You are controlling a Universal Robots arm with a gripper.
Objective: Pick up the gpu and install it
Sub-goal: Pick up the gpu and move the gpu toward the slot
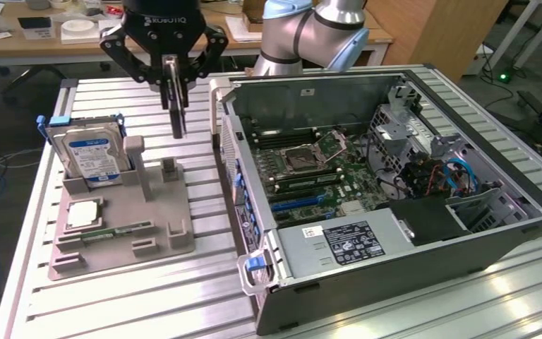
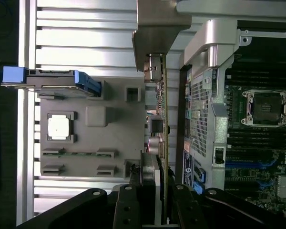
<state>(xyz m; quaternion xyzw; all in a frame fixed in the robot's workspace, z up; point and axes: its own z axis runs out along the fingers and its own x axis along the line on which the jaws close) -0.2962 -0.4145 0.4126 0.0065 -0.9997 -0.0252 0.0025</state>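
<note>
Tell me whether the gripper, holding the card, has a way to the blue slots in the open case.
Probably yes: the gripper holds the card up beside the case, whose top side is open, and nothing covers the blue slots. Only the near wall stands between.

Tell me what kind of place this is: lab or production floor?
Likely a robotics lab or test bench, not a line. A slotted aluminium table carries an open computer case and a grey fixture tray with a hard drive; cluttered desks stand behind. The gripper holds the gpu aloft by the tray.
</note>
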